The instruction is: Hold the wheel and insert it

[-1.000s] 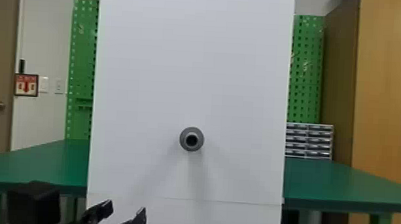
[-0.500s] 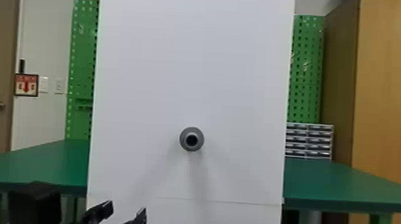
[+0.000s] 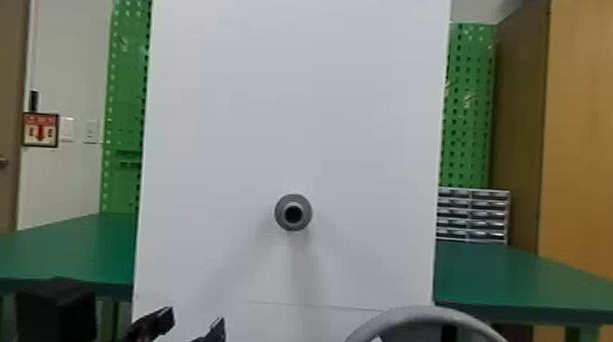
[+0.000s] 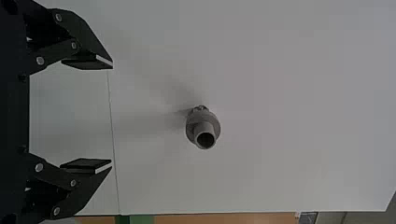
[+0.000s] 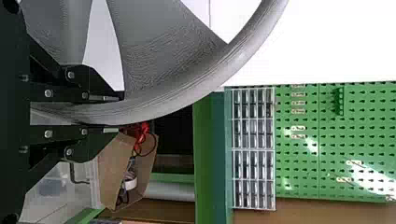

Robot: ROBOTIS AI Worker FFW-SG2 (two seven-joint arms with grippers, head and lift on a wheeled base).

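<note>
Right gripper: fingers drawn in tight, rim of the wheel pinched between. Wheel sits low, across the white panel's right edge, below and right of the post. Post points out toward the robot; up and left looks the way in. Left gripper: spread wide, empty, low left of post.

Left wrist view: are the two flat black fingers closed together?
No, the fingers stand wide apart, with the flat white panel visible between them.
</note>
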